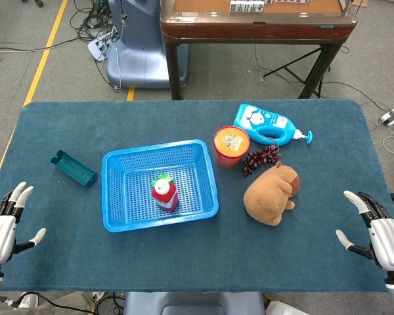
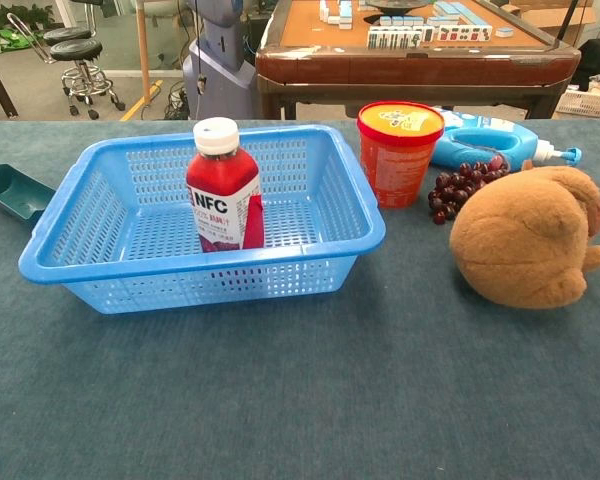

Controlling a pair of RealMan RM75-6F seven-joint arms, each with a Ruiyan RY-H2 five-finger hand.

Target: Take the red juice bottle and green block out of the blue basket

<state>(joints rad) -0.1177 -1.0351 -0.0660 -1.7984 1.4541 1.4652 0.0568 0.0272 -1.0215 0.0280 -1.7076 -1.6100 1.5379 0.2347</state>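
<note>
The red juice bottle with a white cap stands upright inside the blue basket, right of its middle; the chest view shows the bottle behind the basket's front wall. A dark green block lies on the table outside the basket, to its left, and shows at the far left of the chest view as the green block. My left hand is at the table's left edge with its fingers spread and nothing in it. At the right edge my right hand is likewise spread and holds nothing. Neither hand appears in the chest view.
Right of the basket stand a red snack cup with an orange lid, a bunch of dark grapes, a brown plush toy and a blue pump bottle lying flat. A wooden table stands beyond the blue-covered table.
</note>
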